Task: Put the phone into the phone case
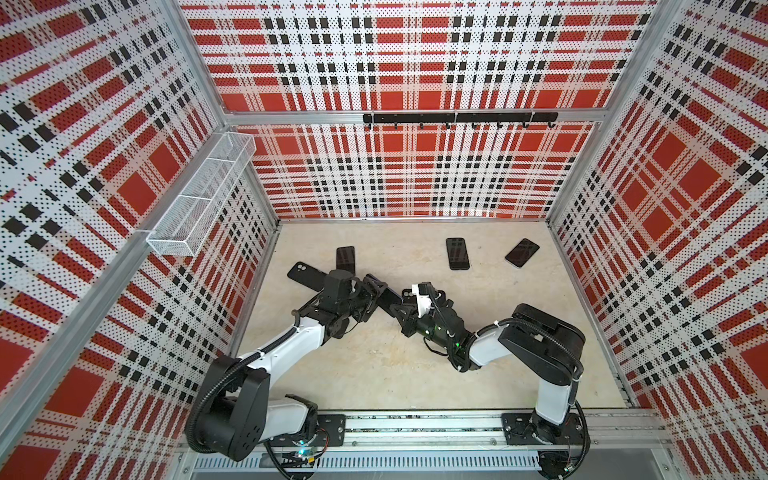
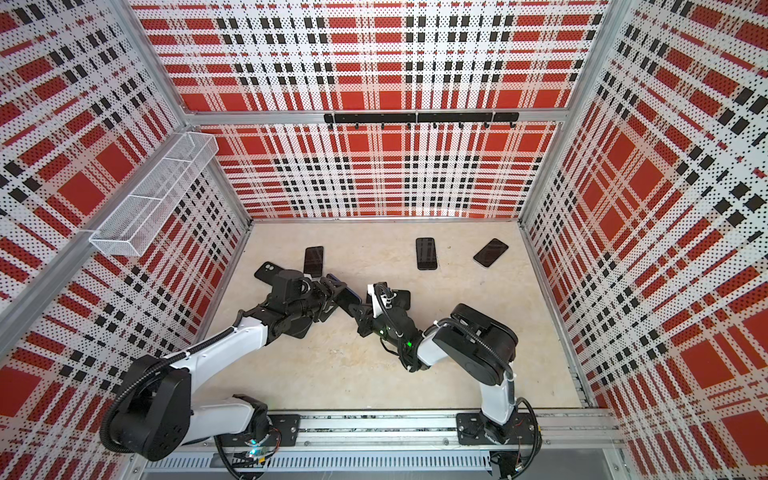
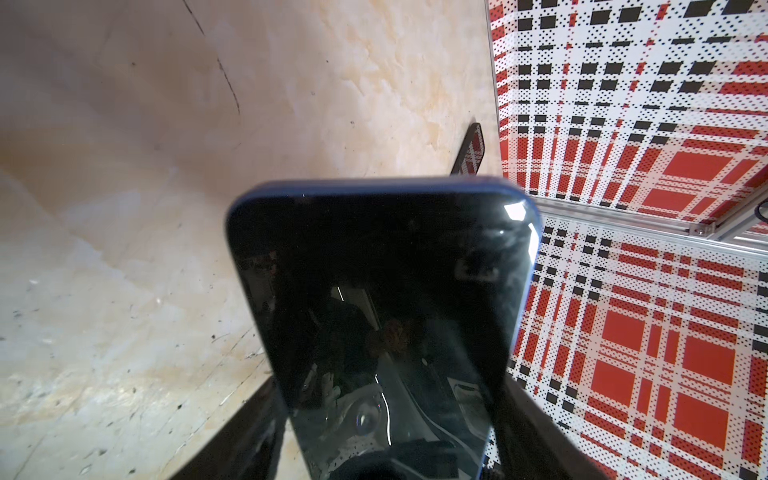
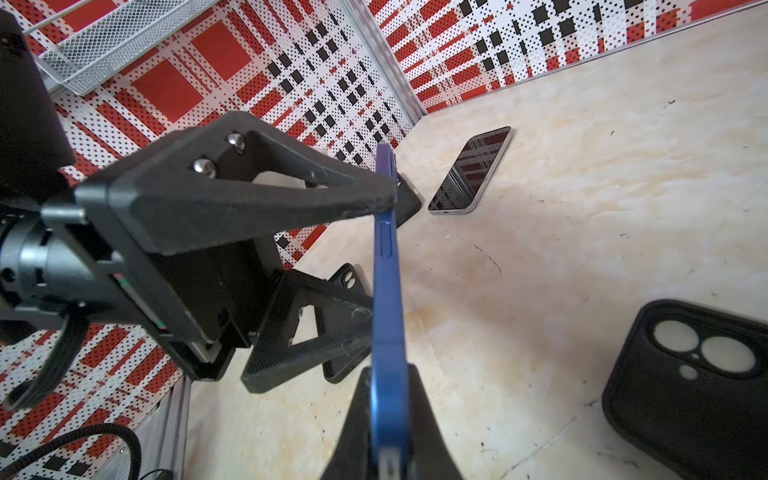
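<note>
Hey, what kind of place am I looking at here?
Likely a robot test cell: plaid perforated wall panels, a left arm and right arm mounted on a base rail, and a loose phone lying nearby.

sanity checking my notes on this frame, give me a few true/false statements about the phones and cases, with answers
1. The right end effector grips the blue phone above the table. True.
2. The blue phone already sits in a case. False: its bare blue edge shows.
3. A black case lies on the table. True.
4. The wire basket holds a phone. False: no phone shows in it.
</note>
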Action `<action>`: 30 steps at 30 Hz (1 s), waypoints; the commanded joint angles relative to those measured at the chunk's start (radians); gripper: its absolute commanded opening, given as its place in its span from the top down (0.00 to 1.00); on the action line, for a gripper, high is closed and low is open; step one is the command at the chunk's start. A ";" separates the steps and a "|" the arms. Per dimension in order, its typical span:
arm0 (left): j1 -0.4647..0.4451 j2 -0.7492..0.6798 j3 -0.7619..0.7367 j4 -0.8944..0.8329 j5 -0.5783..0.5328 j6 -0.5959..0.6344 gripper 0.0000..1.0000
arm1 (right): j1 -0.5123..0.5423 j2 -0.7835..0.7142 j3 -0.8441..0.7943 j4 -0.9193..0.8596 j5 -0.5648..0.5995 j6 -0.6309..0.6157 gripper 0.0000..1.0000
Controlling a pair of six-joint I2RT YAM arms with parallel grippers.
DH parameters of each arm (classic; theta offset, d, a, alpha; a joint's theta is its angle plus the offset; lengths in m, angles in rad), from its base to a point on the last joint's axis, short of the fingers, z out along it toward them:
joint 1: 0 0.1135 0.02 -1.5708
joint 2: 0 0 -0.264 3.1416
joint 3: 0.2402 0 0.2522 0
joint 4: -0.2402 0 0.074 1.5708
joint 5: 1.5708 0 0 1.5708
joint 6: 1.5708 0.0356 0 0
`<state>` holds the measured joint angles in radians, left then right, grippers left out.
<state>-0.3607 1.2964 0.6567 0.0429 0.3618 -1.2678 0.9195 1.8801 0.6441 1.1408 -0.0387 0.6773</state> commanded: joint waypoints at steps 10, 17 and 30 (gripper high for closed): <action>0.044 -0.022 0.194 -0.162 -0.067 0.408 0.02 | -0.116 -0.280 0.049 -0.340 0.002 -0.025 0.99; 0.048 0.183 0.435 -0.299 -0.098 0.653 0.13 | -0.228 -0.482 0.113 -0.771 -0.023 -0.090 0.99; -0.076 0.478 0.767 -0.417 -0.236 0.956 0.36 | -0.631 -0.575 0.406 -1.550 -0.450 -0.273 1.00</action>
<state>-0.4057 1.7412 1.3922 -0.3256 0.1581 -0.4347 0.3489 1.3182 0.9783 -0.2020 -0.3534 0.4599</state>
